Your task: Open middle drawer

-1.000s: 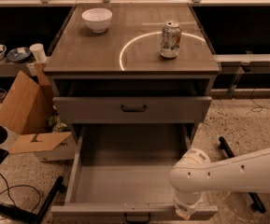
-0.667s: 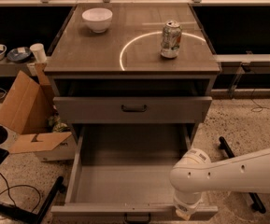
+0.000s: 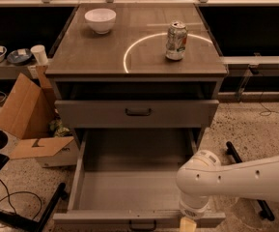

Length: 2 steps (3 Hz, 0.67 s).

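Note:
The middle drawer (image 3: 129, 187) of the grey cabinet is pulled far out toward the camera, and its plain grey inside shows. Its low front (image 3: 95, 220) runs along the bottom edge of the view, with the small dark handle (image 3: 143, 224) at centre. My white arm (image 3: 255, 178) reaches in from the right. Its wrist (image 3: 197, 182) hangs over the drawer's front right corner. The gripper (image 3: 188, 224) points down at the bottom edge of the view, just right of the handle, and is mostly cut off.
The taller-fronted top drawer (image 3: 137, 112) sits above. A white bowl (image 3: 100, 20) and a soda can (image 3: 176, 41) stand on the cabinet top (image 3: 81, 57). A cardboard box lies on the floor at left. Dark chair legs (image 3: 245, 173) are at right.

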Motion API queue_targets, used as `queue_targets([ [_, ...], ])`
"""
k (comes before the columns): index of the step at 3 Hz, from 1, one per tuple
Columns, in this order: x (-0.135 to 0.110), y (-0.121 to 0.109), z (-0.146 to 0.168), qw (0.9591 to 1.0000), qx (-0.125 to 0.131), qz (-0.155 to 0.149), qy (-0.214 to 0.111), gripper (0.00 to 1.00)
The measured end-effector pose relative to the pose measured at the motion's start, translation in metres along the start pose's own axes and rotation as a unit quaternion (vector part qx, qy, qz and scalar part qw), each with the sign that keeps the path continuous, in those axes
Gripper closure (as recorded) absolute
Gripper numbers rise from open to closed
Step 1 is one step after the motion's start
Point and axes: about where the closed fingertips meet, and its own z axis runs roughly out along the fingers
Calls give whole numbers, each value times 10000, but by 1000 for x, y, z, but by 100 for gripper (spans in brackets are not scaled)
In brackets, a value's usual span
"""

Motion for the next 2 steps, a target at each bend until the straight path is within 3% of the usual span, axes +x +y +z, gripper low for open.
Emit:
queue_targets([
  [1, 8, 23, -44, 9970, 191, -734, -156, 0],
  [2, 19, 37, -94, 9844, 794, -1560, -207, 0],
])
